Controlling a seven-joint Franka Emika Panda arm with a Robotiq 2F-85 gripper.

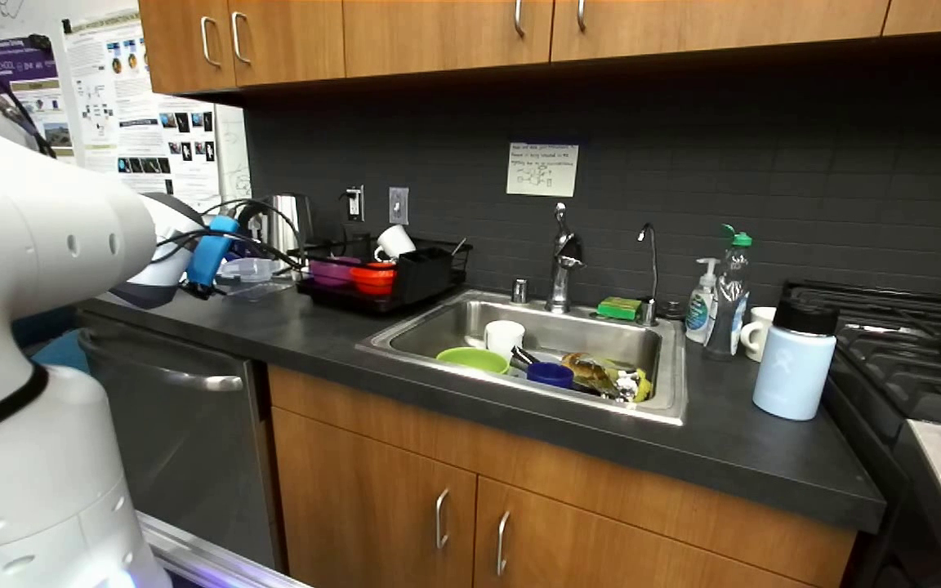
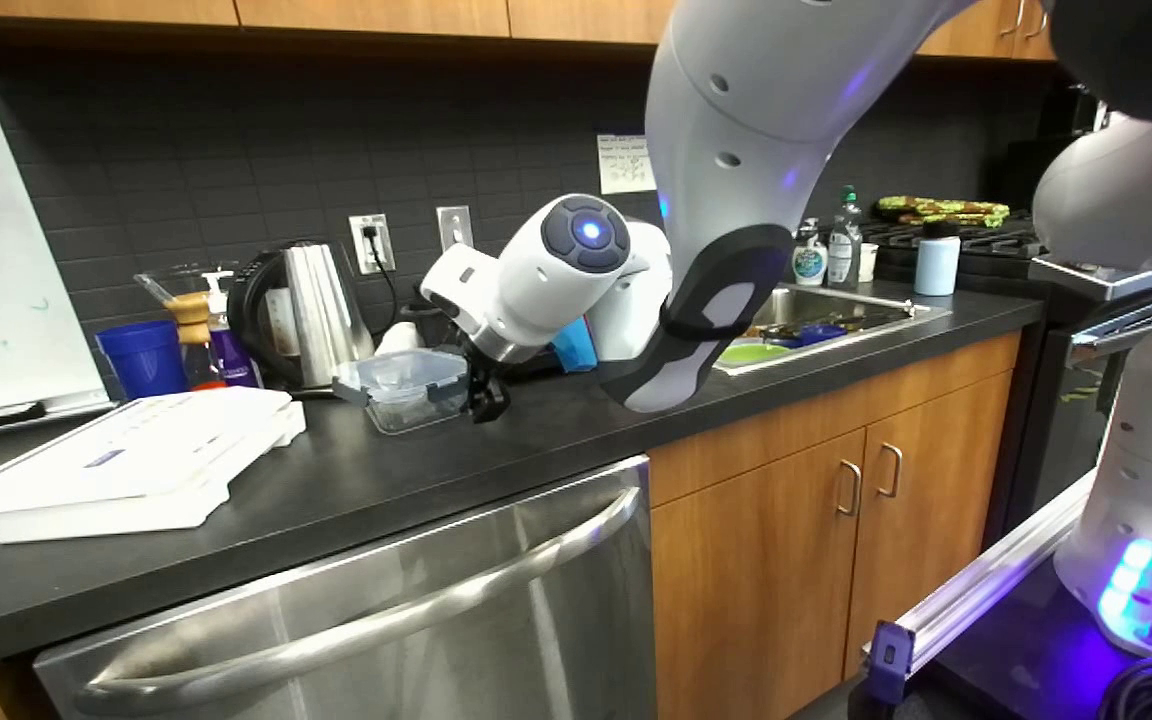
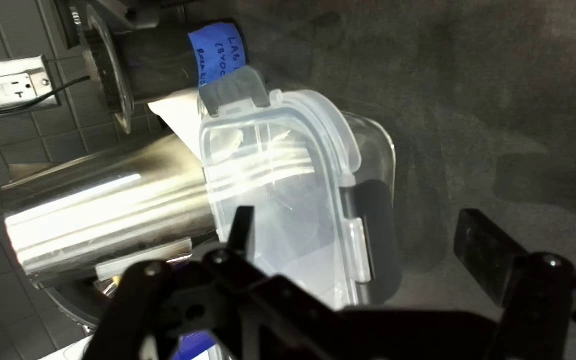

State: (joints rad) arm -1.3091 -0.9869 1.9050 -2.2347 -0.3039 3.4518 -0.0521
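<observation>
your claw is spread wide, its two dark fingers well apart, and you have nothing gripped between them. in the wrist view you see one fingertip over the clear lid and the opposite one over the dark countertop; whether either touches anything, you cannot tell. the lid lies on a clear container and seems to sit askew, with a grey flap sticking out from its edge. the container is on the countertop near your claw, just beside the steel kettle; you can find it in both exterior views.

near the lid, your wrist view also shows a dark vessel with handwritten blue tape on it. past the kettle, in an exterior view, stand a purple soap bottle and a blue cup, with white boxes stacked nearer you. a black dish rack holds a white mug, a red bowl and a purple bowl. beyond it, the sink has a green bowl, a white cup and a dark blue dish in it. a light blue flask stands between the sink and the stove.
</observation>
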